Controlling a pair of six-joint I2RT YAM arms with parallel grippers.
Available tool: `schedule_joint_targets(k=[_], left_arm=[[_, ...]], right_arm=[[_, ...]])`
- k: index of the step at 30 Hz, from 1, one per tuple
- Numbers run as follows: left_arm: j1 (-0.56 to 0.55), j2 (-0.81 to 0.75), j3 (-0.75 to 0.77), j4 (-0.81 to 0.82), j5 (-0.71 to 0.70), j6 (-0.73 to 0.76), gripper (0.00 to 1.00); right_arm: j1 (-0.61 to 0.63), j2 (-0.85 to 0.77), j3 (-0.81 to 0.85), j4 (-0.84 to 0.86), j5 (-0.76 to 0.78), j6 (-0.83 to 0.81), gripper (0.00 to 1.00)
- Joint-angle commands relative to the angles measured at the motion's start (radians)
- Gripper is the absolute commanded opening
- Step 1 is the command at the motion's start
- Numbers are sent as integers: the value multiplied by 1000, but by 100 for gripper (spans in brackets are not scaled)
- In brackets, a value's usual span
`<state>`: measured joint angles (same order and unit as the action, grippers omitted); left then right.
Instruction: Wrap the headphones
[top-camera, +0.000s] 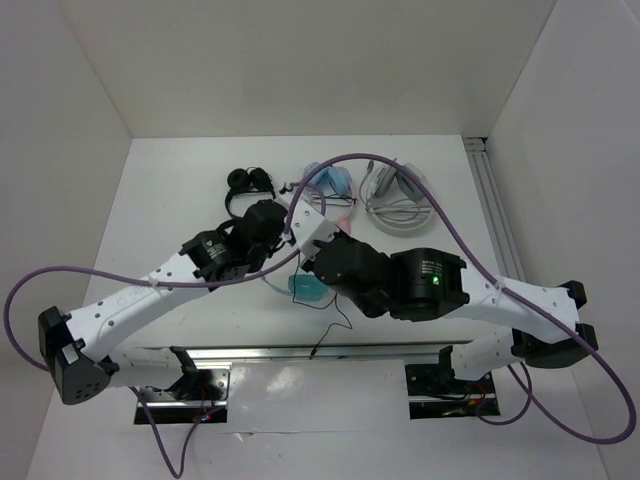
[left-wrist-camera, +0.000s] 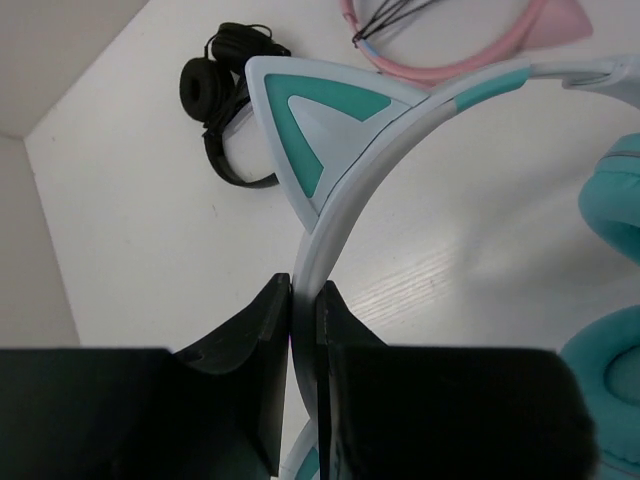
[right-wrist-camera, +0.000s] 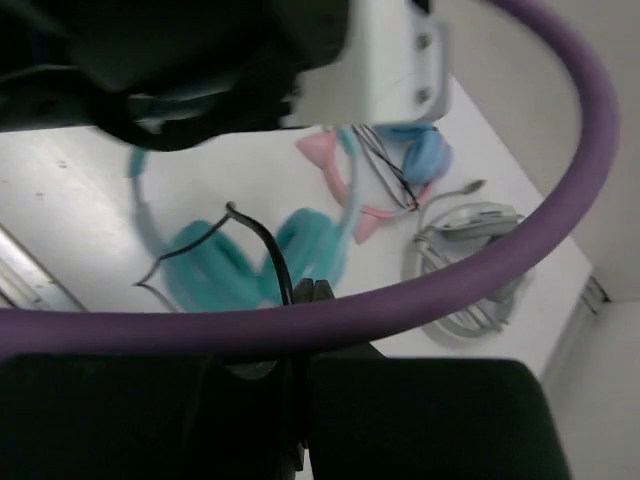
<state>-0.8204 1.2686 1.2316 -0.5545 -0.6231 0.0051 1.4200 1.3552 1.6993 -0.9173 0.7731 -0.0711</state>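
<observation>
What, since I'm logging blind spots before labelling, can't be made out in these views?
- Top view: headphones mostly hidden under the arms.
- Left wrist view: left tool clamps the headband; cups cut by the right edge.
- Right wrist view: blurred; purple hose crosses right tool, so grip on black cable unclear.

Table bears black headphones, pink pair, grey pair.

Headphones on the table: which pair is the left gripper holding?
The teal cat-ear pair: the left gripper is shut on its pale headband. The pink pair, black pair and grey-white pair lie farther back, outside its jaws.
</observation>
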Motion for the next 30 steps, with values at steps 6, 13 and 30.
schedule_joint_targets(k=[6, 13, 30], left_arm=[[-164, -222, -35, 96, -46, 167, 0], [-258, -235, 31, -97, 192, 142, 0], [-276, -416, 146, -150, 318, 104, 0]], right_arm=[[-26, -125, -107, 61, 294, -65, 0], [-110, -196, -239, 302, 295, -206, 0], [-329, -182, -406, 551, 209, -219, 0]])
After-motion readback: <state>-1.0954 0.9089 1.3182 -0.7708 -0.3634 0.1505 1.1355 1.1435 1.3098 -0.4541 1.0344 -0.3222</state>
